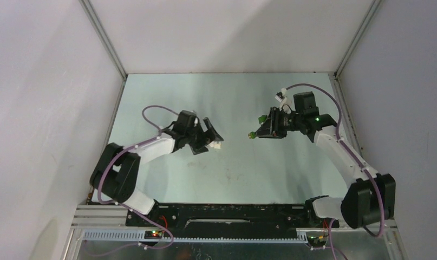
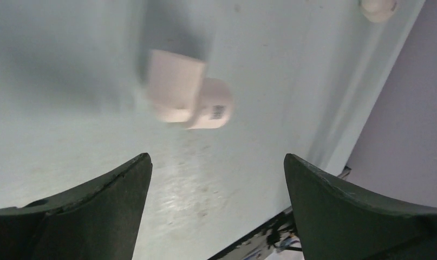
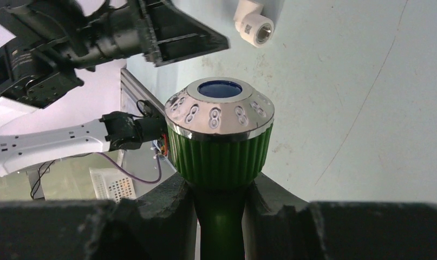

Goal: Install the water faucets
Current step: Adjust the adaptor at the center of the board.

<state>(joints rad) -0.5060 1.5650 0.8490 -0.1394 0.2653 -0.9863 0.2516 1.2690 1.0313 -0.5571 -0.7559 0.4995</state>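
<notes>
Over a pale green, scuffed table enclosed by white walls, the green faucet is pinched at its stem by the right gripper. The left gripper is held spread wide near a white pipe fitting, not touching it.

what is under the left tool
A white pipe fitting lies on the table below the left tool, ahead of its wide-open jaws and untouched. The fitting is blurred; its underside and the table beneath it are covered.
</notes>
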